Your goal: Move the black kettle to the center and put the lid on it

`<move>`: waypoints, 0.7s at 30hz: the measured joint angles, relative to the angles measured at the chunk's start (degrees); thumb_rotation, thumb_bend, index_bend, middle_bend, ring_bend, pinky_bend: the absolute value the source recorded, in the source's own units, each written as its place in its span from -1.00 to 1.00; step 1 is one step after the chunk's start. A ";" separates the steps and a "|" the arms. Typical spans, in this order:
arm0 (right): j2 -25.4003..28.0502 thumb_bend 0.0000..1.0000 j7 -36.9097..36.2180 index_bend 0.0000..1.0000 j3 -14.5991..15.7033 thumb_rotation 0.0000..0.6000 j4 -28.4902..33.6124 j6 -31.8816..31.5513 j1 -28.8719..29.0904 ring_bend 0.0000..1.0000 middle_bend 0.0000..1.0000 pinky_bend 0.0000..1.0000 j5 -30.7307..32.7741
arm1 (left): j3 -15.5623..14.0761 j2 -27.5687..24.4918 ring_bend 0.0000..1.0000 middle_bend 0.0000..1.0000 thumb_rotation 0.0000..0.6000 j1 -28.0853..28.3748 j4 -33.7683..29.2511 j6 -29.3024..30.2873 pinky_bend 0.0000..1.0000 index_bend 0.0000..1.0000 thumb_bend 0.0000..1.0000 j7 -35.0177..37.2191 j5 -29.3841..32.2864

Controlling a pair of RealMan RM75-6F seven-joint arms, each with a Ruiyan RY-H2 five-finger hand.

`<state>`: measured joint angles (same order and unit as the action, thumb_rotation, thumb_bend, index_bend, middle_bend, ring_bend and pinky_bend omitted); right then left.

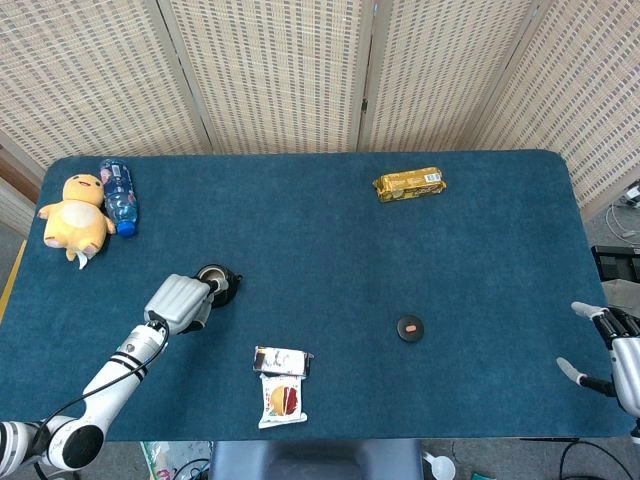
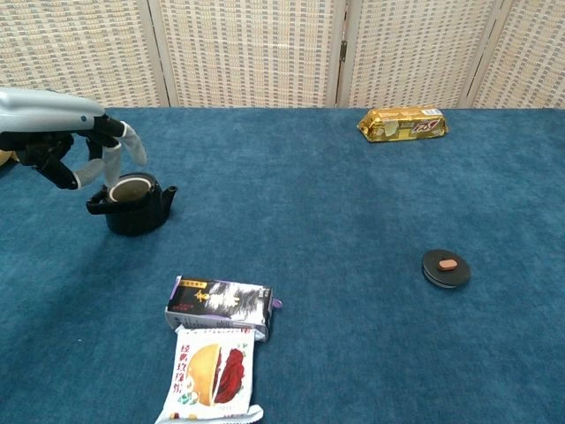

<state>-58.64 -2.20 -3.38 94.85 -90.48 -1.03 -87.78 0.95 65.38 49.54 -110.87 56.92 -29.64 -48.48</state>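
Here the left hand (image 2: 84, 159) hovers with fingers spread over the small black round kettle (image 2: 132, 205), gripping nothing, apparently backing away from it; the right hand (image 1: 612, 352) rests open, idle.

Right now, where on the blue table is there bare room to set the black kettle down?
The widest bare patch is mid-table, bordered by the black kettle on the left, the gold snack pack at the back, the round black lid on the right and the dark snack box in front. It is crowded around the kettle, where the left hand hovers.
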 measured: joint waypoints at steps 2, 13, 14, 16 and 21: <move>0.02 -0.97 -0.11 -0.47 -0.01 1.00 -0.02 0.00 0.01 -0.51 -0.35 -0.45 -0.01 | -0.21 -0.99 -0.70 -0.68 1.00 0.18 -0.54 -1.63 -0.01 -0.77 0.82 0.13 -0.29; 0.20 -0.97 -0.66 -0.47 -0.04 1.00 -0.16 -0.01 -0.03 -0.51 -0.35 -0.45 0.06 | 0.20 -3.12 -0.71 -0.78 1.00 0.99 -2.00 -5.23 0.43 -0.91 1.00 2.20 0.00; 0.20 -0.97 -0.67 -0.47 -0.03 1.00 -0.17 -0.01 -0.03 -0.51 -0.35 -0.45 0.05 | 0.22 -3.16 -0.70 -0.78 1.00 1.02 -2.00 -5.42 0.45 -0.91 1.00 2.33 0.12; 0.20 -0.97 -0.72 -0.47 -0.02 1.00 -0.17 -0.04 -0.03 -0.51 -0.35 -0.45 -0.01 | 0.27 -3.24 -0.68 -0.76 1.00 1.15 -1.93 -5.94 0.45 -0.91 1.00 2.65 0.37; 0.19 -0.97 -0.76 -0.47 -0.03 1.00 -0.19 -0.12 -0.07 -0.51 -0.35 -0.45 -0.01 | 0.21 -3.07 -0.62 -0.67 1.00 1.51 -1.45 -5.83 0.47 -0.83 1.00 2.05 1.63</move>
<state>-58.44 -2.95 -3.40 94.66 -90.60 -1.10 -87.79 1.17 62.31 51.05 -112.33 51.09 -27.59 -46.85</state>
